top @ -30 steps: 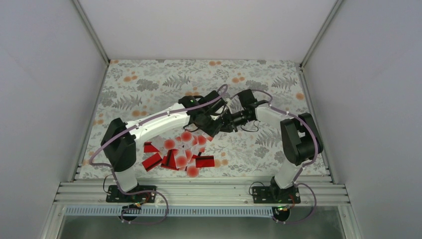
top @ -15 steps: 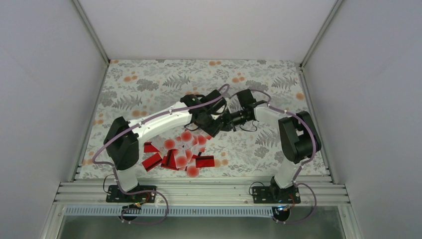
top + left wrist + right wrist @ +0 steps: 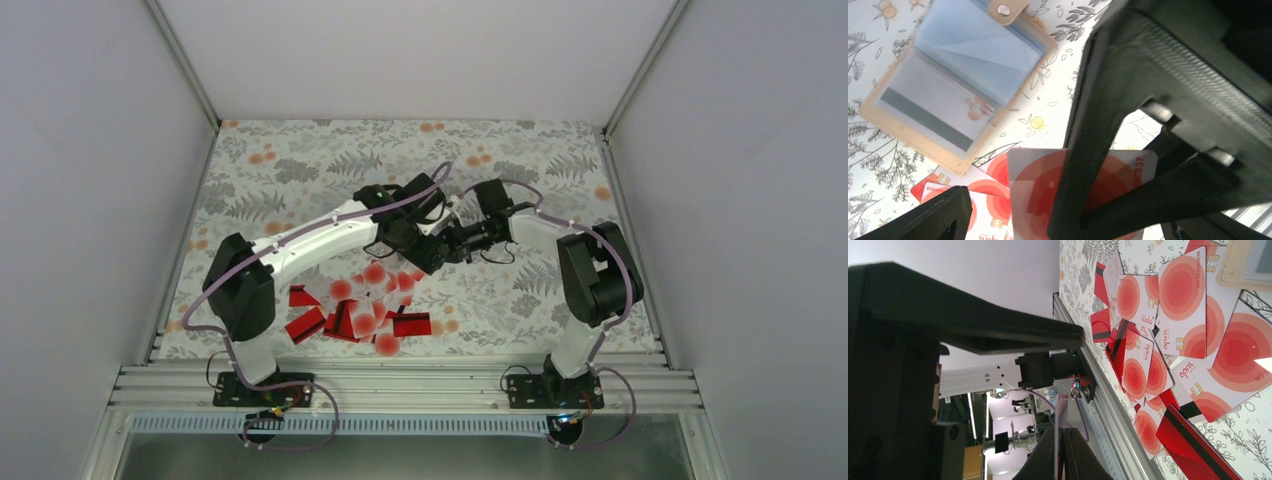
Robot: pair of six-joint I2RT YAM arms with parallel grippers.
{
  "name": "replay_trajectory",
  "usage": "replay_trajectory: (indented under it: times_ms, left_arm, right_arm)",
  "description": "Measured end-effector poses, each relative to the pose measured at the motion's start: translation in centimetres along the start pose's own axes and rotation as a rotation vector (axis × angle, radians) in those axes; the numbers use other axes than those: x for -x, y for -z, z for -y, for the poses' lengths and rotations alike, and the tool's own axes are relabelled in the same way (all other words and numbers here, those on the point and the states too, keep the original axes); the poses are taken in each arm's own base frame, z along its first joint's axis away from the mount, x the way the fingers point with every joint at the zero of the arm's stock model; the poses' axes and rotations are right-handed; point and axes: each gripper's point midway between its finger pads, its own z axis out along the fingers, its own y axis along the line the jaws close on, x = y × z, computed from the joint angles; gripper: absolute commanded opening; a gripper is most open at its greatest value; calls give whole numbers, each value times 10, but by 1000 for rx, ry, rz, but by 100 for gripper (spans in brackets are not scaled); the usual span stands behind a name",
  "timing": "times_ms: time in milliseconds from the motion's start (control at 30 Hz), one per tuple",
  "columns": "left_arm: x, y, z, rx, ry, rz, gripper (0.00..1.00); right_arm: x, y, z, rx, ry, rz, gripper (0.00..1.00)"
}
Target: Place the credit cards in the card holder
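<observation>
From the top I see my left gripper and my right gripper nose to nose over the flowery table. They are so close that I worry they will bump. I cannot tell from here how their fingers stand, and the arms hide the card holder. The pile of credit cards lies near them, on the side toward me. In the left wrist view a black finger of the right gripper presses on a dotted card, white with a big red dot. My left gripper's own fingers look wide apart and grip nothing. I think the card could twist or drop onto the pile if one gripper lets go before the other has it. The card holder lies open just past the card. It is tan outside, with soft blue-grey see-through pockets, and one pocket has a striped card in it. Nothing holds it down, so a push could slide it. In the right wrist view the right gripper is clamped on the dotted card, which shows as a thin edge.
</observation>
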Motion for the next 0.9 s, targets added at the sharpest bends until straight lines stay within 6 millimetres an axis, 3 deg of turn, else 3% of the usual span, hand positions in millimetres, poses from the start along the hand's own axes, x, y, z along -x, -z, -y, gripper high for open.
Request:
replay_trajectory:
  times_ms: [167,333,433,633,900]
  left_arm:
    - [0,17,-13,-63,51,29,93]
    - [2,59,-42,-219,162,199,88]
    - [-9,77,-54,-344,223,299,83]
    - [-19,70,-50,-593,253,345,73]
    - [-4,77,-44,-813,188,364,53]
  right_arm:
    - [1,-1,-1,14,15,-6,4]
    - [2,0,-6,29,55,-10,4]
    - [3,0,-11,45,87,-14,4]
    - [5,1,-27,89,160,-28,4]
    - [4,-2,-52,146,253,-62,4]
